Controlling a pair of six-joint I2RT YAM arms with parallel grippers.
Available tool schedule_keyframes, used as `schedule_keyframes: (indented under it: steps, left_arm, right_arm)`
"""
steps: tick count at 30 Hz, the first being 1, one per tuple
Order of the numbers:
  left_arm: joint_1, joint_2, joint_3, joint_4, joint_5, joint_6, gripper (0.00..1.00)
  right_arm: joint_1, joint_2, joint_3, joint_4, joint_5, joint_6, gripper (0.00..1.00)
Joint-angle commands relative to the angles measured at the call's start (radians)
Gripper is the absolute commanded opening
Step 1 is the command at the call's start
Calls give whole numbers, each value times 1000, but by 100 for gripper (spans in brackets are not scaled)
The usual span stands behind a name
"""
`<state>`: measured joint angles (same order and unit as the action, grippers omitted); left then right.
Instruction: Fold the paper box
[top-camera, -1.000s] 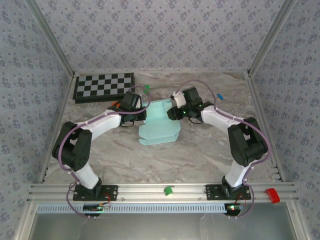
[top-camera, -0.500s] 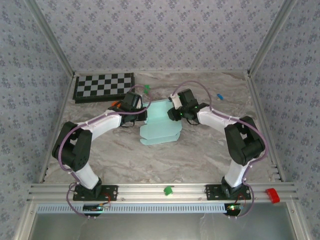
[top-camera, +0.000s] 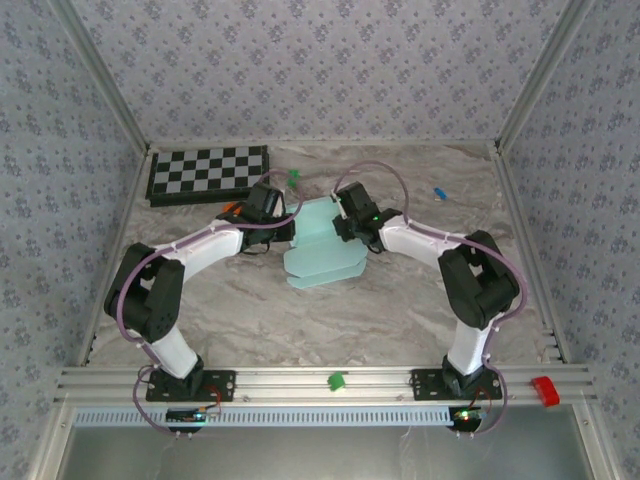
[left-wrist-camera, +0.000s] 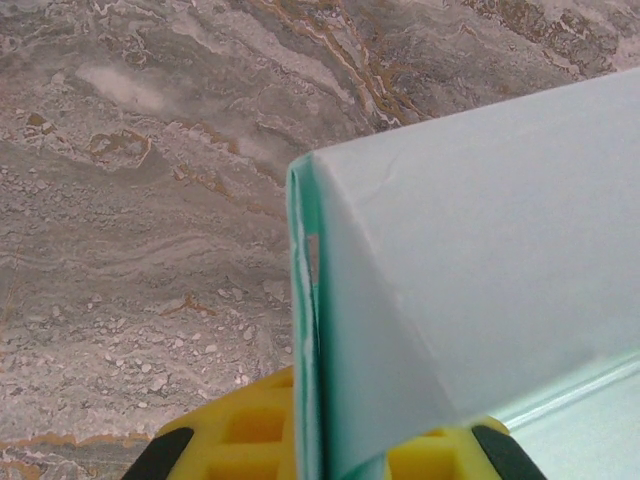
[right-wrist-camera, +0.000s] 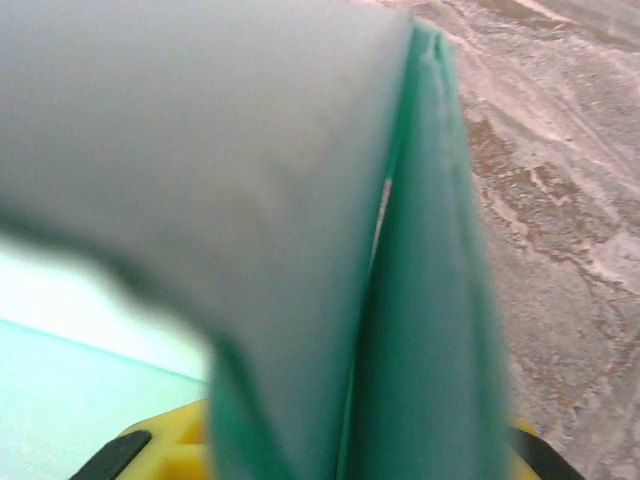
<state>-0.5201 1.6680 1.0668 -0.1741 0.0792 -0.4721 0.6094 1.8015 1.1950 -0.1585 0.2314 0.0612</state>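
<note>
Paper box: we see the paper box (top-camera: 322, 248), pale blue card, lying mid-table between the two grippers, nearer the far half of the table (top-camera: 400, 310). Its near part lies flat with rounded flaps towards the arm bases; its far part is lifted at both side edges.
Left gripper: we find the left gripper (top-camera: 284, 224) at the box's left edge. In the left wrist view its jaws (left-wrist-camera: 320, 445) are closed tight on a raised wall of the paper box (left-wrist-camera: 480, 270), and the thin edge of the card stands upright between the yellow pads (left-wrist-camera: 245, 430).
Right gripper: we find the right gripper (top-camera: 345, 228) at the box's right edge. In the right wrist view a fold of the paper box (right-wrist-camera: 430, 300) stands between its jaws (right-wrist-camera: 350, 450), with a yellow pad (right-wrist-camera: 165, 450) low on the left. The view is blurred, so we cannot tell whether the pads press the card or stand slightly off it.
Table: we see grey-brown marbled table (left-wrist-camera: 150, 200) beneath the card in the left wrist view, and beside the fold in the right wrist view (right-wrist-camera: 570, 200).
Checkerboard: we see the checkerboard (top-camera: 208, 174) at the far left corner, well apart from the box.
Small items: we note a green piece (top-camera: 293, 179) just beyond the left gripper and a blue piece (top-camera: 438, 192) at the far right.
</note>
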Motion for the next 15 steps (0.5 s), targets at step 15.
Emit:
schedule_keyframes:
  steps: [15]
  left_arm:
    - [-8, 9, 44, -4, 30, 1, 0]
  right_arm:
    - [28, 115, 137, -210, 422, 104, 19]
